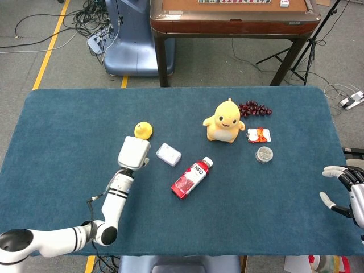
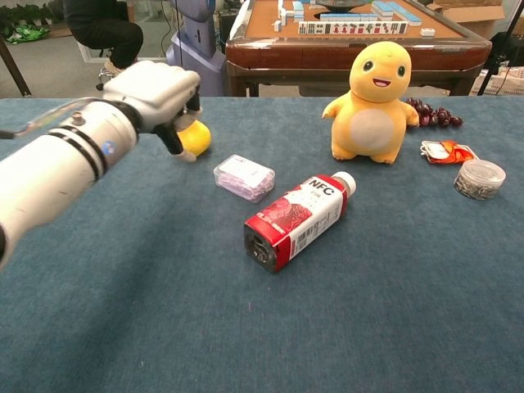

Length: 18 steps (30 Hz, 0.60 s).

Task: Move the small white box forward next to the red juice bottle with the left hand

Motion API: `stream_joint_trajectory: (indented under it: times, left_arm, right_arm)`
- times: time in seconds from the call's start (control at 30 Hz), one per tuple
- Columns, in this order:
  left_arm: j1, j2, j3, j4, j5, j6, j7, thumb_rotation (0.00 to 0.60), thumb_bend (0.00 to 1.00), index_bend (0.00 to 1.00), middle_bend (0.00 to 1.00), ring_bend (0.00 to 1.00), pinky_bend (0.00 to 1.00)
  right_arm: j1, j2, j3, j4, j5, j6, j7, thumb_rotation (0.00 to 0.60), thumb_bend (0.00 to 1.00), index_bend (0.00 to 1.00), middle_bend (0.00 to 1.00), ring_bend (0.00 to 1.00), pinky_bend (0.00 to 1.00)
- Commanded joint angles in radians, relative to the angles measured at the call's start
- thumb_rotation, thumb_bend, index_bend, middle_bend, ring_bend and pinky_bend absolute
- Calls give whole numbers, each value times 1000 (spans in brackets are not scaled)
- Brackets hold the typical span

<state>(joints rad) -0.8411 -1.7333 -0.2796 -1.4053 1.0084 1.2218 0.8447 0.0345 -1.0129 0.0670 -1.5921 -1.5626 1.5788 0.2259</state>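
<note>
My left hand (image 1: 134, 152) hangs over the worktop with nothing in it, fingers (image 2: 173, 146) curled downward, clear of the small white box (image 1: 169, 154). The box lies flat just to the right of those fingers, not touching them, near the middle of the worktop. The red juice bottle (image 1: 191, 178) lies on its side just beside the box, toward the near edge, a small gap between them. My right hand (image 1: 347, 193) sits at the worktop's right edge, fingers spread, holding nothing.

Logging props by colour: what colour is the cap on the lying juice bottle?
White, on the red juice bottle's cap; clearest in the chest view.
</note>
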Motion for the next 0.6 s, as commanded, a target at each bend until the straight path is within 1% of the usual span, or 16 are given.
stream_joint_trajectory:
  times: [0.03,0.1,0.13,0.2,0.27,0.33,0.37,0.4,0.43,0.47,0.5,0.53,0.6]
  left_arm:
    - [124,192,58,-208,-26,74,20,600,0,795,975,832,1000]
    - [164,266,87,-272,-26,98,28,600,0,689,892,762,997]
    - [187,304,103,-300,-17,113,19,600,0,648,857,736,991]
    - [226,350,122,-332,5,138,-24,600,0,570,790,672,952]
    - [271,395,148,-348,39,161,-92,600,0,501,684,585,879]
    - [309,427,174,-349,77,183,-146,600,0,458,589,510,802]
    - [334,446,192,-346,104,199,-179,600,0,441,530,460,736]
    - [353,457,204,-343,122,214,-200,600,0,434,487,418,644]
    - [377,469,219,-337,148,240,-215,600,0,434,469,396,582]
    - [394,475,232,-329,171,263,-220,600,0,436,448,359,468]
    - [413,481,244,-321,195,289,-226,600,0,438,434,331,392]
    - [433,485,254,-315,214,314,-233,600,0,439,423,307,345]
    - [481,499,276,-311,244,361,-267,600,0,439,408,284,312]
  right_arm:
    - [6,-8,2,1,7,-12,-20,600,228,390,342,223,240]
    - [11,-14,2,1,10,-23,-36,600,228,390,342,223,240]
    - [15,-18,3,1,12,-29,-45,600,228,390,342,223,240]
    - [20,-24,4,2,15,-40,-57,600,228,390,342,223,240]
    - [28,-30,4,3,20,-55,-71,600,228,390,343,223,240]
    - [35,-35,3,4,23,-69,-84,600,228,390,343,223,240]
    - [39,-39,2,4,24,-78,-94,600,227,390,342,223,240]
    - [42,-42,1,3,25,-85,-101,600,228,390,342,223,240]
    - [46,-45,1,3,26,-93,-110,600,228,390,342,223,240]
    - [50,-48,1,3,27,-99,-117,600,228,390,342,223,240]
    - [53,-50,2,2,29,-105,-123,600,228,390,342,223,240]
    - [56,-52,1,2,30,-110,-127,600,228,390,342,223,240]
    - [61,-54,0,0,35,-122,-135,600,228,390,343,223,240]
